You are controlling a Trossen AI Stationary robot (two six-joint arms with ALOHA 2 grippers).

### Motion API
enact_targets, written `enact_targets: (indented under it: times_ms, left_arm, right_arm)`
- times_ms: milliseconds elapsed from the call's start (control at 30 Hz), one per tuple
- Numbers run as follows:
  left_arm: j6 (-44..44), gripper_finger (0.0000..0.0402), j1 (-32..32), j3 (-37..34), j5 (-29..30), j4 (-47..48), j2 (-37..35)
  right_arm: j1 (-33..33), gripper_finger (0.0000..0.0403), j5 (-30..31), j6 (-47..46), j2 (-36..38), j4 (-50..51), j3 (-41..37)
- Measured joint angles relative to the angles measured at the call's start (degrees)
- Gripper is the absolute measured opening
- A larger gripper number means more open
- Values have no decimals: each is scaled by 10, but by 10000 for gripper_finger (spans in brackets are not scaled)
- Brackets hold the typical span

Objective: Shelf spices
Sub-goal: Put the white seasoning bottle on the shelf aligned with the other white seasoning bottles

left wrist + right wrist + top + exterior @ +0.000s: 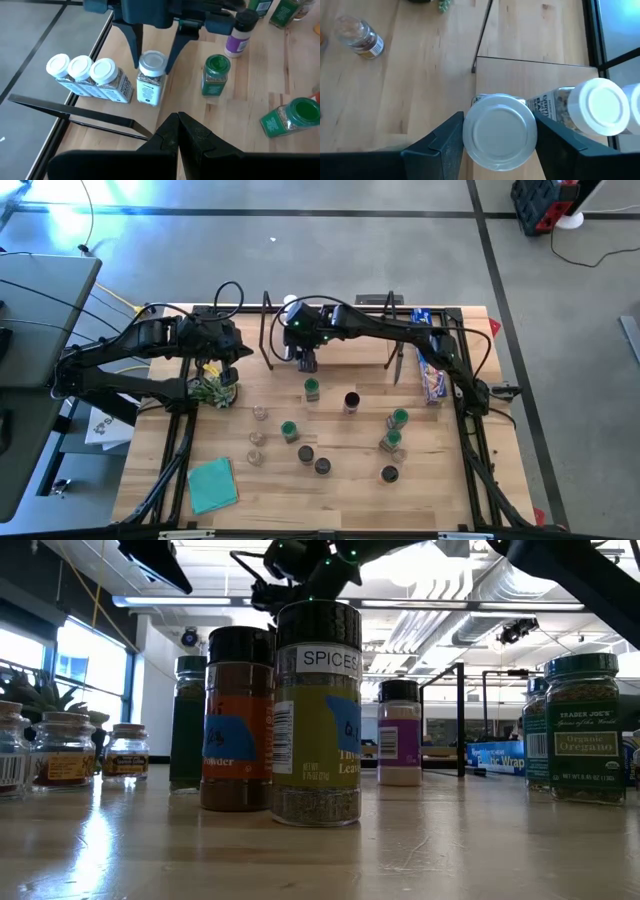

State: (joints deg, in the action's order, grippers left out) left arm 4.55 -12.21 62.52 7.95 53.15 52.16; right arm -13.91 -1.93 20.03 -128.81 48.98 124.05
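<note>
The shelf (345, 350) stands at the table's far side. Three white-lidded spice jars (82, 70) stand in a row on its left end. My right gripper (306, 358) hangs over the shelf with its fingers around a fourth white-lidded jar (151, 75) beside that row. My left gripper (178, 127) is shut on nothing and hovers left of the shelf (226, 370). Several more jars with green (312, 387), black (351, 400) and clear lids (260, 413) stand on the table nearer me. My right gripper pinches the white-lidded jar at its lid (500, 131) between the two fingers (451, 142), one on either side. The fingers come from above, pointing down. The jar is upright and its base (148, 100) is on the shelf board next to the row.
A blue box (432, 370) lies right of the shelf. A teal cloth (212, 483) lies at the near left. A small plant-like thing (215, 390) sits under my left gripper. The shelf's black end frame (482, 30) stands close to the held jar. Jars (317, 710) crowd the table's middle.
</note>
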Motion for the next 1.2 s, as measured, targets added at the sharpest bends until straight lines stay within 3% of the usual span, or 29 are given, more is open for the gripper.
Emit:
enact_targets:
  times_ms: [900,1200]
  left_arm:
    - [-9,0,0,0,-5,10,0]
    - [-9,0,0,0,-5,10,0]
  right_arm:
    - [-9,205,15,19,0,-3,0]
    - [-10,248,7,21,1,-5,0]
